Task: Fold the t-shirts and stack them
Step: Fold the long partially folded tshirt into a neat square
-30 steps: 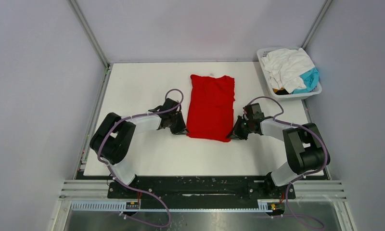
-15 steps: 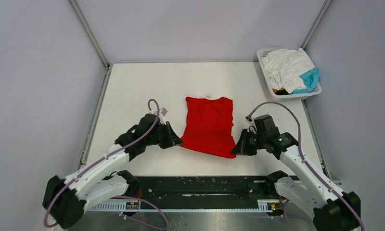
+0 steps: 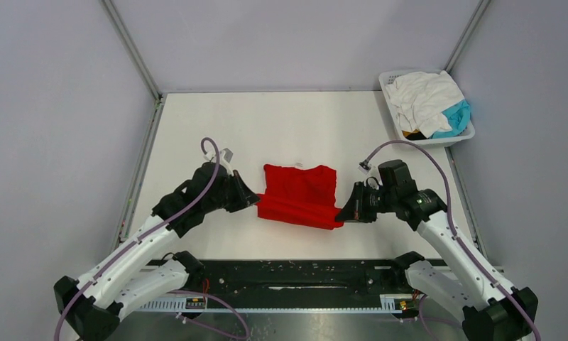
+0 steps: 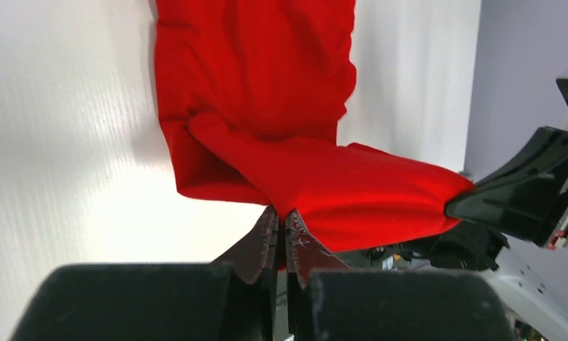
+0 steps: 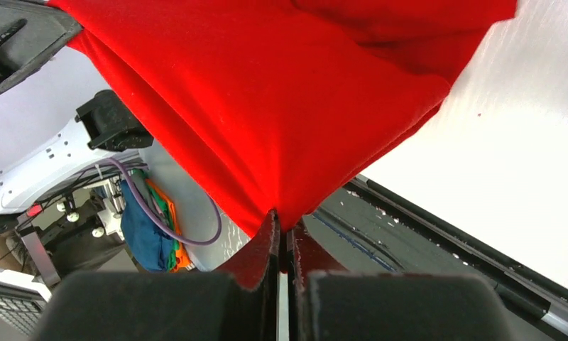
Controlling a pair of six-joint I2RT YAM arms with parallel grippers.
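The red t-shirt [image 3: 299,195] lies at the table's middle, folded narrow, its near edge lifted off the table. My left gripper [image 3: 255,204] is shut on the shirt's near left corner [image 4: 281,213]. My right gripper [image 3: 340,215] is shut on the near right corner [image 5: 281,217]. The raised hem stretches between the two grippers [image 4: 366,192]. The far part of the shirt still rests on the table [image 4: 253,64]. White t-shirts [image 3: 423,99] and a teal one [image 3: 455,117] are heaped in the basket at the far right.
The white slotted plastic basket [image 3: 437,141] stands at the table's far right corner. Grey walls close the table at the back and sides. The black rail [image 3: 295,273] with the arm bases runs along the near edge.
Both grippers have lifted the red shirt's near corners and carried them up and back toward the arm bases; the shirt looks shorter and slid nearer. The arms have risen and drawn back.
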